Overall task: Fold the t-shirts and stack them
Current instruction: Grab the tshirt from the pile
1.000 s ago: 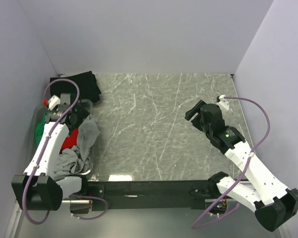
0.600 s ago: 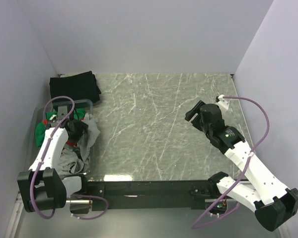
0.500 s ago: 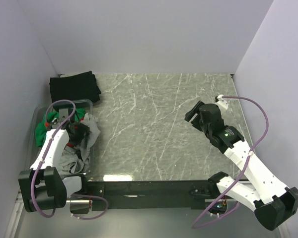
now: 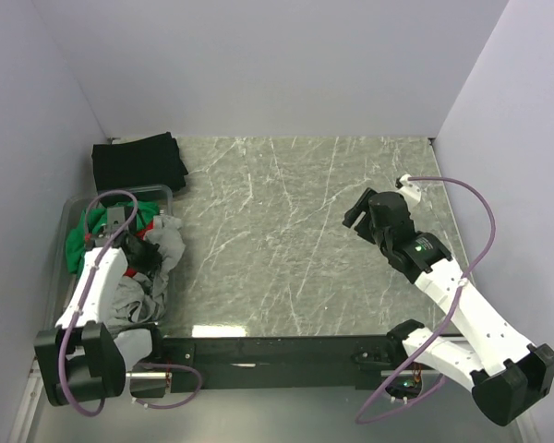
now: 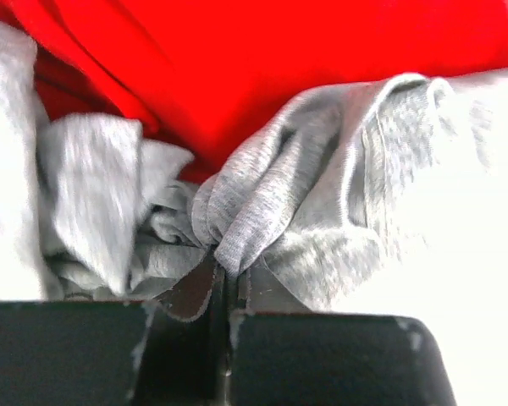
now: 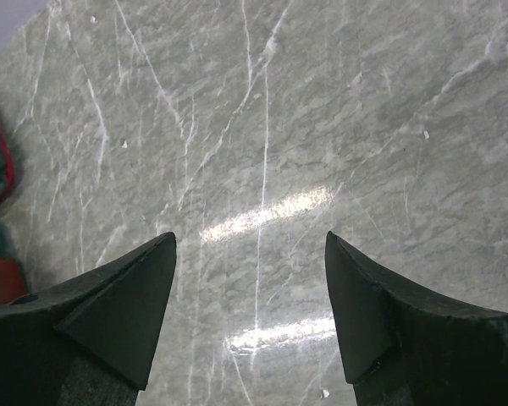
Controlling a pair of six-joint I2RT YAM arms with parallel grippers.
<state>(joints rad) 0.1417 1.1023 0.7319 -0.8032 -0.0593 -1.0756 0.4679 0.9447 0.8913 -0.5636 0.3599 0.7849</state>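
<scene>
Shirt pile (image 4: 140, 281) in bin (image 4: 160, 191), left; folded shirt (image 4: 137, 163) behind bin.

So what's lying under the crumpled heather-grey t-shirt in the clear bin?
Beneath the heather-grey t-shirt a bright red t-shirt shows; a green t-shirt lies beside it. Anything deeper is hidden by grey fabric.

Mid-left, a crumpled heather-grey t-shirt (image 4: 171, 247) is being pinched at a fold beside a red t-shirt (image 5: 279, 68) and green t-shirt (image 4: 77, 245); black t-shirt (image 4: 138, 163) folded upper left.
</scene>
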